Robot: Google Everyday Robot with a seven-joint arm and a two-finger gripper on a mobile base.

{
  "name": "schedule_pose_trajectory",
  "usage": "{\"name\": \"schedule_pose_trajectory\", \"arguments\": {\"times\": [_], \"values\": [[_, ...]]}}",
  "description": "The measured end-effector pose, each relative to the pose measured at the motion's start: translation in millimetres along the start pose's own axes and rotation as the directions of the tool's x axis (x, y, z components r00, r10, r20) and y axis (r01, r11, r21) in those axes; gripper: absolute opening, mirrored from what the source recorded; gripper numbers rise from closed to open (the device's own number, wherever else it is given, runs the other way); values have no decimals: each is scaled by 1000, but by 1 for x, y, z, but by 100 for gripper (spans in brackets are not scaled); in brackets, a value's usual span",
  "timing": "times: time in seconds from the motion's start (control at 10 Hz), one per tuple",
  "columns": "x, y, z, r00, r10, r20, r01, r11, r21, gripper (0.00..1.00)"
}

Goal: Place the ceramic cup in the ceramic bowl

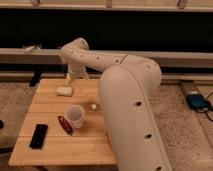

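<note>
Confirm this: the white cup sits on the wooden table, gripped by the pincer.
Not gripped. The camera view shows the pincer over the table's far edge, apart from the white cup, which sits free on the wooden table.

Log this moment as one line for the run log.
gripper: open, at far edge of table | ceramic cup: on table, not grasped | ceramic bowl: not in view

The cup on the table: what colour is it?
The cup is plain white in the camera view. The gripper hangs at the far edge of the table.
</note>
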Motion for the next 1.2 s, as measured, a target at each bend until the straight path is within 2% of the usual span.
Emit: {"name": "schedule_pose_trajectory", "arguments": {"times": [0.7, 0.9, 1.2], "values": [[3, -1, -1, 1000, -2, 2, 2, 1000, 5, 80], [13, 5, -15, 1000, -11, 5, 11, 1000, 12, 80], [47, 17, -29, 1000, -25, -4, 25, 1000, 3, 80]]}}
